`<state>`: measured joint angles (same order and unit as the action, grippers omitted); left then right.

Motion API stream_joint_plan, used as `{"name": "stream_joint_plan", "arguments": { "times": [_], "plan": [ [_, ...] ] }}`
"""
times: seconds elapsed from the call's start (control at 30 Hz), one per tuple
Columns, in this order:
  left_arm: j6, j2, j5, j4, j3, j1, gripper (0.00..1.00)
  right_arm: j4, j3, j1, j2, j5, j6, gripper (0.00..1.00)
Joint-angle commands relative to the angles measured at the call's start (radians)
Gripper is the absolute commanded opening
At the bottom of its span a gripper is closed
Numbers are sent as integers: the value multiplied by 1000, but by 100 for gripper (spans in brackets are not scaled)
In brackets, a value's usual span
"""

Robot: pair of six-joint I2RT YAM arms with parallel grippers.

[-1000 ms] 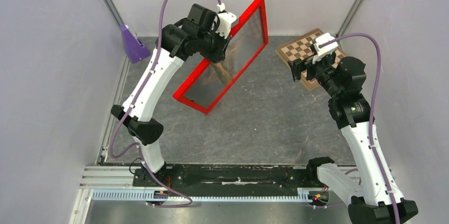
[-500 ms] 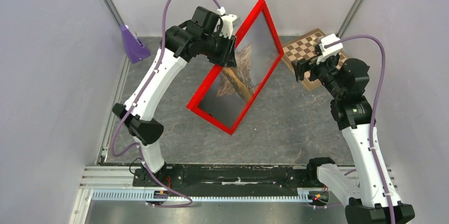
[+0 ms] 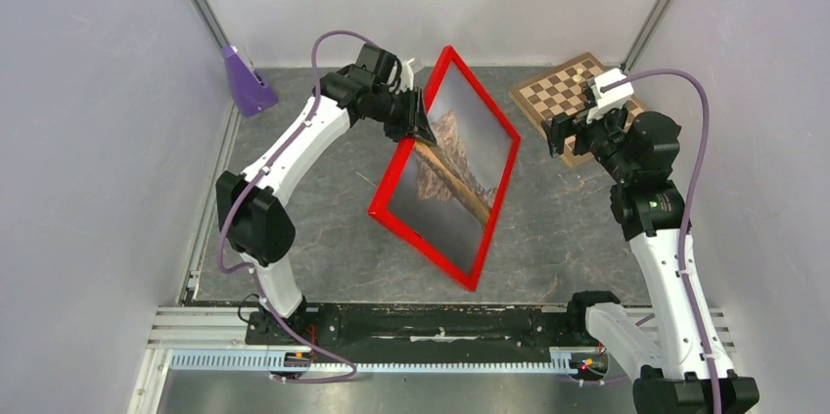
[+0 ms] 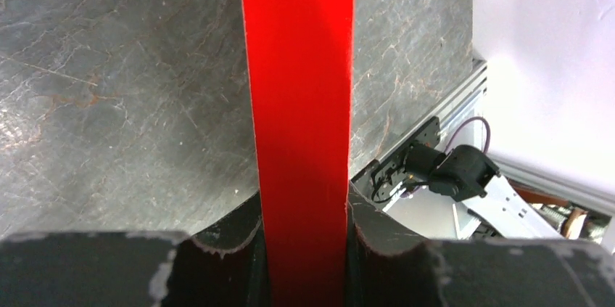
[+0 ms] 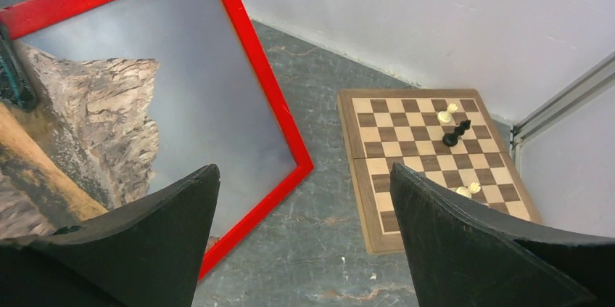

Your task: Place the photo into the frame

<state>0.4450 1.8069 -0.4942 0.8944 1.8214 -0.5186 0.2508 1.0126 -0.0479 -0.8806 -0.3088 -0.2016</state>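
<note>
The red frame (image 3: 421, 248) hangs tilted over the middle of the table, with its face turned up toward the top camera. The mountain photo (image 3: 455, 164) shows inside it behind the glass. My left gripper (image 3: 415, 126) is shut on the frame's left rail. In the left wrist view the red rail (image 4: 301, 89) runs between my fingers, and the gripper (image 4: 303, 249) is clamped on it. My right gripper (image 3: 566, 132) is open and empty, to the right of the frame. In the right wrist view the frame (image 5: 257, 53) and photo (image 5: 109, 104) are at the left.
A brown chessboard (image 3: 553, 91) with a few pieces lies at the back right, under and behind my right gripper; it also shows in the right wrist view (image 5: 428, 154). A purple wedge-shaped object (image 3: 245, 81) stands at the back left corner. Walls close in the table on three sides.
My left arm has swung the frame right and toward the near side, lowering it and turning its face up, so the photo now shows fully. My right gripper has barely moved.
</note>
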Motion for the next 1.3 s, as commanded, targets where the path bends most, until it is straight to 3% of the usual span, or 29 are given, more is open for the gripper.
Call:
{"name": "stream_joint_plan", "arguments": {
  "times": [0.0, 0.37, 0.9, 1.27],
  "plan": [
    [53, -118, -28, -276, -85, 34, 2, -32, -16, 6, 18, -17, 13, 91],
    [57, -219, 15, -457, -425, 184, 2, -60, -78, 8, 23, -21, 6, 91],
    [1, -82, 101, -580, -685, 244, 8, -186, -319, 7, -50, -108, -40, 91],
    [119, 25, -86, -889, -866, 264, 15, -460, -582, 8, -99, -239, -29, 91]
  ]
}}
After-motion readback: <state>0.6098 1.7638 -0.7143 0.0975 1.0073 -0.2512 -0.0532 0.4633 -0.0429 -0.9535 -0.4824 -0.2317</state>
